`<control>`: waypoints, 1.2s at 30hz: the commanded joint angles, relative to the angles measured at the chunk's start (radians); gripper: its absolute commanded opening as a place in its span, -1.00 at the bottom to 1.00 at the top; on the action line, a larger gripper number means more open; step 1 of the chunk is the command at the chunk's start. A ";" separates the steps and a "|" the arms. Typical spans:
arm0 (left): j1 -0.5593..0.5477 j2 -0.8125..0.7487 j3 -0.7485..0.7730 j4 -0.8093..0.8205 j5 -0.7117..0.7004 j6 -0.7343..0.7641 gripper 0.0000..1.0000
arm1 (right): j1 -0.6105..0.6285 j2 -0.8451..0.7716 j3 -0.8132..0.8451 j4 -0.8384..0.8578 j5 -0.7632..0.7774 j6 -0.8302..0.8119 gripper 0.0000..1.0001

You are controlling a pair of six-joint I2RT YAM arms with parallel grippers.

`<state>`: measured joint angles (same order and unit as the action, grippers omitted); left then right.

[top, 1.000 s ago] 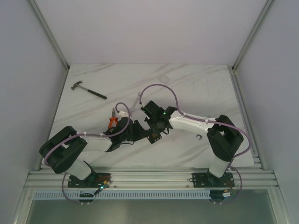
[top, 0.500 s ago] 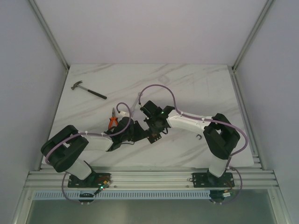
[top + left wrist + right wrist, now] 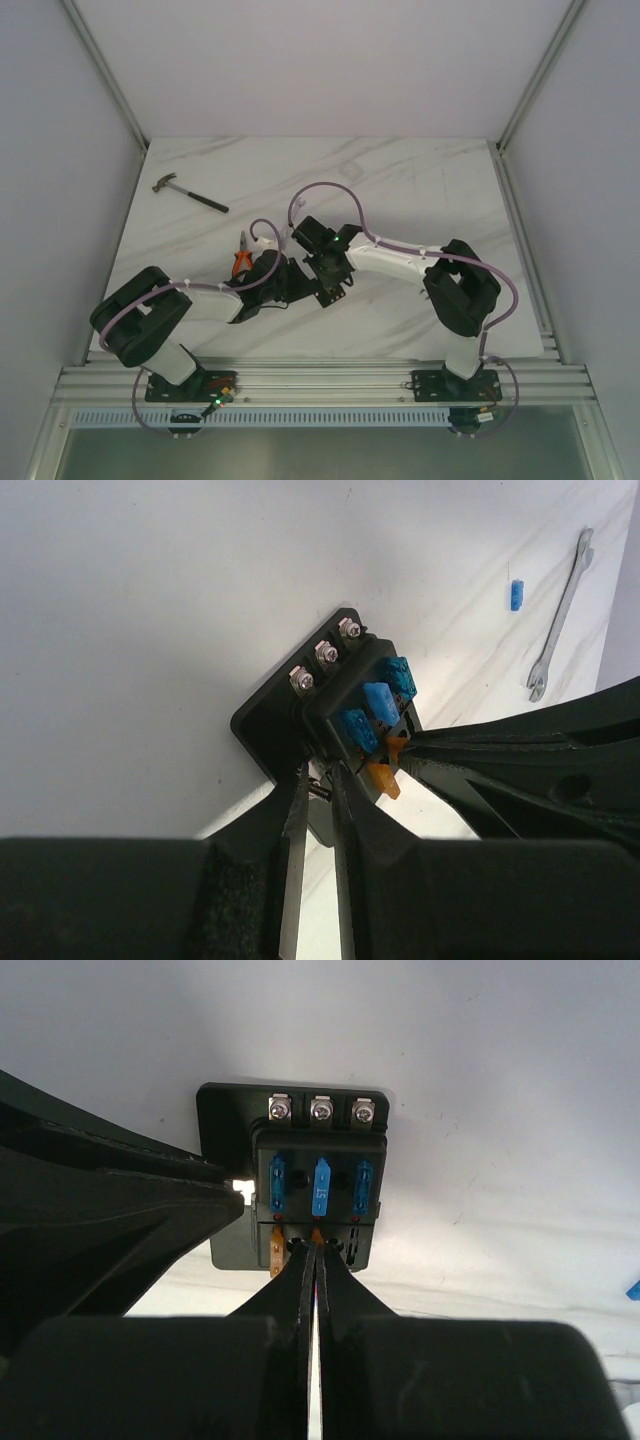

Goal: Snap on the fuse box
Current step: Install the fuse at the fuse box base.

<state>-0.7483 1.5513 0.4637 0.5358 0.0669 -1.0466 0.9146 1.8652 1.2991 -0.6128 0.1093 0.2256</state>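
fuse box (image 3: 225,1120) — black, fuses (image 3: 321,1185) blue | table (image 3: 420,180) — white marble | pliers (image 3: 241,262) orange

The fuse box (image 3: 228,1110) lies on the table (image 3: 420,180), about midway across. The left gripper (image 3: 318,780) meets it from the left and the right gripper (image 3: 318,1245) from the right. Pliers (image 3: 242,258) lie near on the left, a hammer (image 3: 190,195) well apart, far left.
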 commanded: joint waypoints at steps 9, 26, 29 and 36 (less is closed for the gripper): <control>-0.008 0.011 -0.014 -0.005 0.003 -0.015 -0.54 | 0.033 0.241 -0.105 0.011 -0.043 0.010 -1.00; -0.007 -0.147 -0.016 -0.096 -0.076 0.047 -0.17 | -0.174 -0.290 -0.178 0.053 0.035 0.042 -0.23; -0.001 -0.190 -0.026 -0.109 -0.099 0.059 -0.05 | -0.284 -0.317 -0.235 0.066 0.058 0.040 -0.12; 0.016 -0.243 -0.042 -0.149 -0.135 0.077 0.32 | -0.486 -0.293 -0.296 0.136 0.024 0.044 0.06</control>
<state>-0.7444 1.3350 0.4438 0.4305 -0.0288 -0.9939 0.4786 1.5528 1.0180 -0.5236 0.1390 0.2619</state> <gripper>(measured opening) 0.609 0.511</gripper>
